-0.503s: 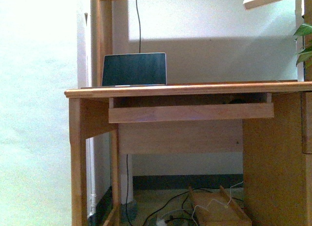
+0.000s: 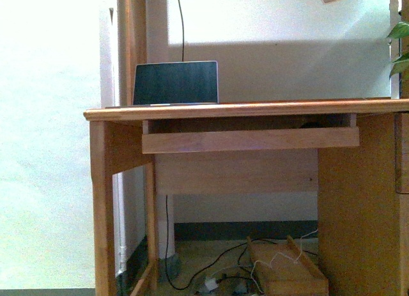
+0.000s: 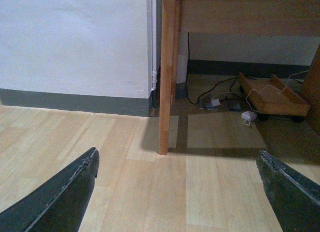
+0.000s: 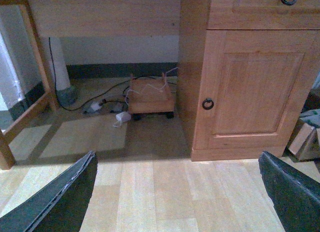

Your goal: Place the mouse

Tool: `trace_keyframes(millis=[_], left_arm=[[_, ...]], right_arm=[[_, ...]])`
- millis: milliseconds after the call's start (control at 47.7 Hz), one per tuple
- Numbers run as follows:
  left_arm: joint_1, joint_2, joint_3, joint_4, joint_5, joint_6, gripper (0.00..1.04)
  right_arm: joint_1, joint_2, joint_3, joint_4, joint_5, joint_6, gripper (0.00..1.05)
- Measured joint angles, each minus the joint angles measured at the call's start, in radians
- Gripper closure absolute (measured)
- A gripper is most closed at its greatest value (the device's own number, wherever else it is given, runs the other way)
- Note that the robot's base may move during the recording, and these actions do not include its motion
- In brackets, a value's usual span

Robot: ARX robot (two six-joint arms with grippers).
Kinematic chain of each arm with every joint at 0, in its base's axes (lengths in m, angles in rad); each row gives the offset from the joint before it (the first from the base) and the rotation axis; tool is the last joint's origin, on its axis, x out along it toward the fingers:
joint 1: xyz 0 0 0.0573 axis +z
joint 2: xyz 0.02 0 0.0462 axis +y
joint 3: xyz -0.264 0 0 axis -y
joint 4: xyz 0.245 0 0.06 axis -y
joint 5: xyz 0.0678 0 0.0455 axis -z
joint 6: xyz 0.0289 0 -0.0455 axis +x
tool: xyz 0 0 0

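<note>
Front view: the mouse (image 2: 311, 124), a barely visible dark shape, lies on the pull-out tray (image 2: 249, 140) under the desktop (image 2: 255, 108). Left wrist view: left gripper (image 3: 176, 153) spread apart, empty. Right wrist view: right gripper (image 4: 176, 154) likewise spread, empty.

Honey-orange wooden desk (image 2: 255, 109), black laptop screen (image 2: 176, 82), pale plank floor (image 3: 125, 192), dark grey left tool (image 3: 176, 153), white wall (image 2: 51, 117)

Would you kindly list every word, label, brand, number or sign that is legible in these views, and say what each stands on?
None: no text can be read in any view.
The laptop screen is dark and blank.
The wooden desk and the cabinet door show bare wood, with no label or number.
</note>
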Motion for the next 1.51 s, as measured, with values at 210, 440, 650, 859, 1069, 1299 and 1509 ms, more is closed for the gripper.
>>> trace_keyframes(millis=[210, 440, 650, 859, 1069, 1299, 1509], left_arm=[[0.0, 0.0, 0.0, 0.0, 0.0, 0.0, 0.08], [0.0, 0.0, 0.0, 0.0, 0.0, 0.0, 0.08], [0.0, 0.0, 0.0, 0.0, 0.0, 0.0, 0.08], [0.0, 0.0, 0.0, 0.0, 0.0, 0.0, 0.08], [0.0, 0.0, 0.0, 0.0, 0.0, 0.0, 0.08], [0.0, 0.0, 0.0, 0.0, 0.0, 0.0, 0.08], [0.0, 0.0, 0.0, 0.0, 0.0, 0.0, 0.08]], right_arm=[[0.0, 0.0, 0.0, 0.0, 0.0, 0.0, 0.07], [0.0, 0.0, 0.0, 0.0, 0.0, 0.0, 0.07], [0.0, 0.0, 0.0, 0.0, 0.0, 0.0, 0.07], [0.0, 0.0, 0.0, 0.0, 0.0, 0.0, 0.07], [0.0, 0.0, 0.0, 0.0, 0.0, 0.0, 0.07], [0.0, 0.0, 0.0, 0.0, 0.0, 0.0, 0.07], [0.0, 0.0, 0.0, 0.0, 0.0, 0.0, 0.07]])
